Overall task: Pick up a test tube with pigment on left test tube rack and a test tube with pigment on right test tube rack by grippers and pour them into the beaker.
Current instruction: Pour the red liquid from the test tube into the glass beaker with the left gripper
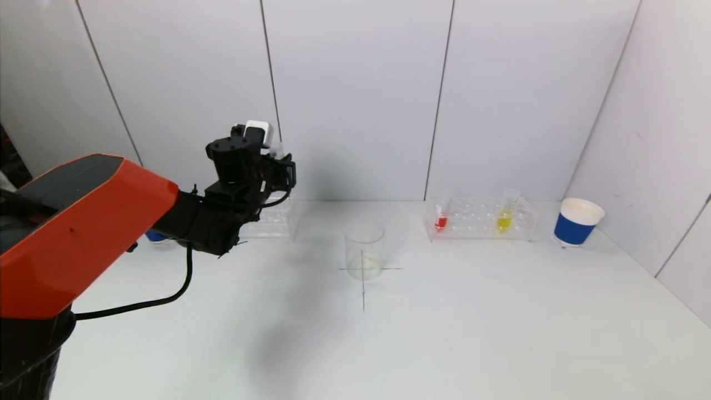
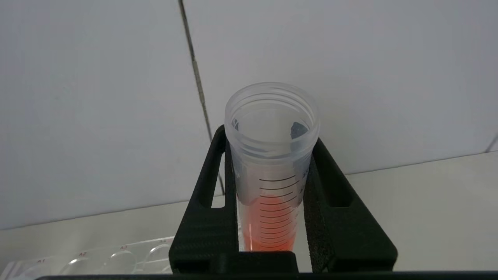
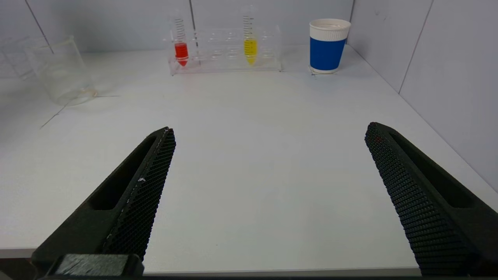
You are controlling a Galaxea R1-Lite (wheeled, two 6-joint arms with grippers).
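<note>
My left gripper (image 1: 280, 166) is raised above the clear left rack (image 1: 275, 219) at the back left. It is shut on an open test tube with red-orange pigment (image 2: 272, 163), held upright between its black fingers (image 2: 210, 217). The rack's top shows below it in the left wrist view (image 2: 109, 260). The clear beaker (image 1: 364, 249) stands mid-table on a drawn cross, to the right of this gripper. The right rack (image 1: 480, 219) holds a red tube (image 1: 441, 221) and a yellow tube (image 1: 504, 219). My right gripper (image 3: 268, 132) is open and empty, raised near the table's front edge, facing that rack (image 3: 225, 50).
A blue and white paper cup (image 1: 576, 222) stands right of the right rack, near the right wall. Another blue object (image 1: 155, 236) is partly hidden behind my left arm. White walls close the back and right sides.
</note>
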